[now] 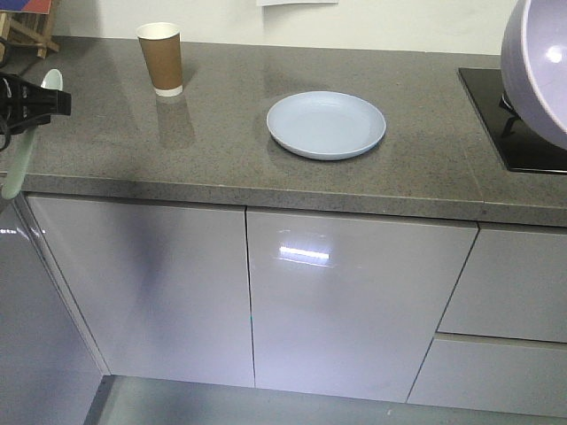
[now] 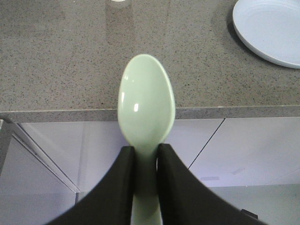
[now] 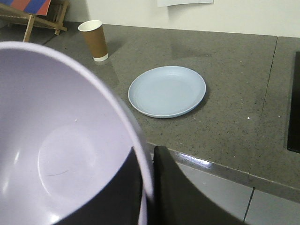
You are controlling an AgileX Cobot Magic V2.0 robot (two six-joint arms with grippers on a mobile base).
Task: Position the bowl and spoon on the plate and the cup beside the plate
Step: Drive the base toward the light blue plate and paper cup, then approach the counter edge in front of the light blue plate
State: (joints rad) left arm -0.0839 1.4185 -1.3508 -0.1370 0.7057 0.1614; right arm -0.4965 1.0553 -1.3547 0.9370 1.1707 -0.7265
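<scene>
The countertop is grey stone with fine dark and light speckles. At ten o'clock from the pale blue plate, the cup is kraft brown with white rim, inside and base band. The spoon is pale mint green, the bowl plain glossy lilac. The left gripper and right gripper are black. The cabinet doors are glossy white; the hob at three o'clock is black.

The bowl is cut off by the top and right edges of the front view and by the left and bottom edges of the right wrist view, while in the left wrist view the spoon loses its handle end below the frame and the plate passes the top and right edges.
</scene>
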